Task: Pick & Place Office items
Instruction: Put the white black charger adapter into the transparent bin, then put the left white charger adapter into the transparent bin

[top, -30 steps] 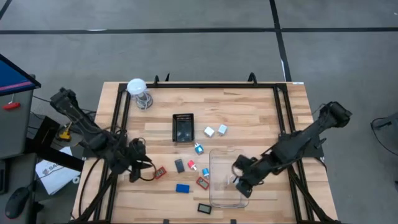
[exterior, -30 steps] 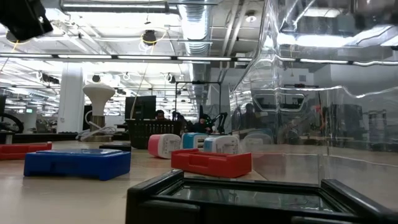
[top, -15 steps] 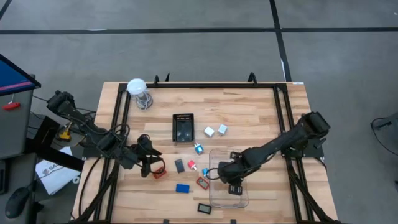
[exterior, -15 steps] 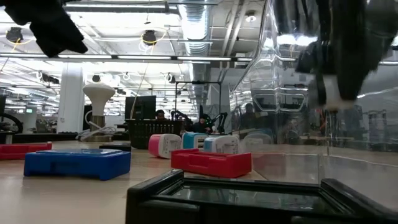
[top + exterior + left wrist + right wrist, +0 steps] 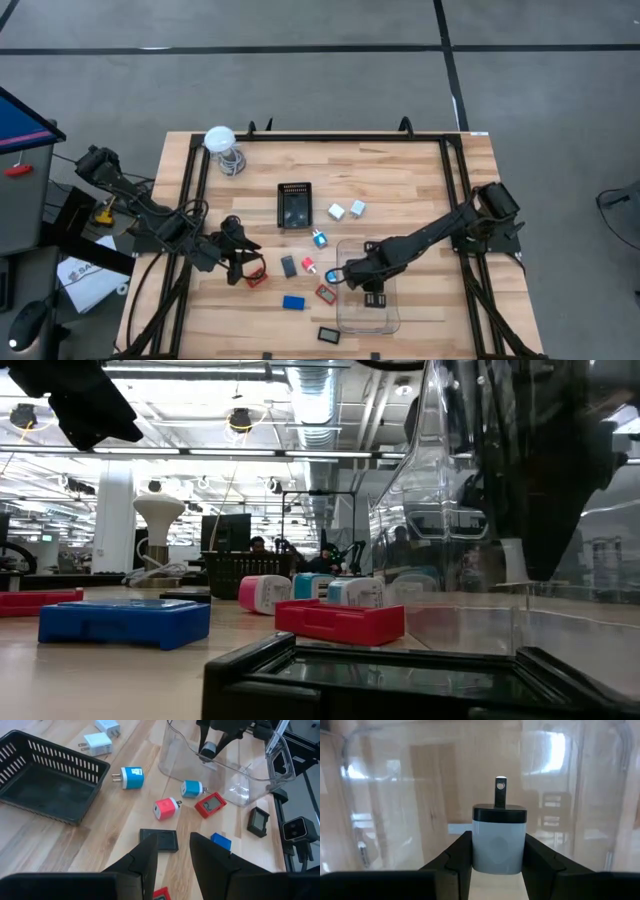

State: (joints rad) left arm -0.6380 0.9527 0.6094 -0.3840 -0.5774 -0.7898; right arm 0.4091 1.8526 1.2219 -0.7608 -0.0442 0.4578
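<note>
My right gripper (image 5: 352, 276) is shut on a small white charger cube (image 5: 498, 842) with a dark end and a metal prong. It hangs inside the clear plastic box (image 5: 365, 296). My left gripper (image 5: 173, 862) stands open with nothing between its fingers, to the left of a black flat rectangle (image 5: 158, 840) and beside a red flat piece (image 5: 257, 278). Loose on the wood lie two white cubes (image 5: 347, 210), a cyan plug (image 5: 131, 777), a red plug (image 5: 165, 809), a smaller cyan plug (image 5: 192, 788), a red rectangle (image 5: 210, 804), a blue rectangle (image 5: 293, 302) and another black rectangle (image 5: 329, 334). My right gripper pinches the charger cube by two opposite sides (image 5: 480, 854) between its two fingers (image 5: 457, 856). The fingers come from above and point down. The dark end and its prong (image 5: 500, 790) point away from the fingers, sideways toward the table's left. I cannot tell whether the prong touches the floor.
A black mesh tray (image 5: 295, 205) stands at the table's middle, behind the small pieces. A white ball-shaped thing on a wire coil (image 5: 222, 142) stands at the far left. Black frame rails (image 5: 195, 170) run along the left, right and far edges.
My right gripper has gone down and toward the table's left, turning about its own line, and has carried the charger cube from above the box's right side into the box. My left gripper has shifted a little toward the table's right, nearer the red flat piece.
</note>
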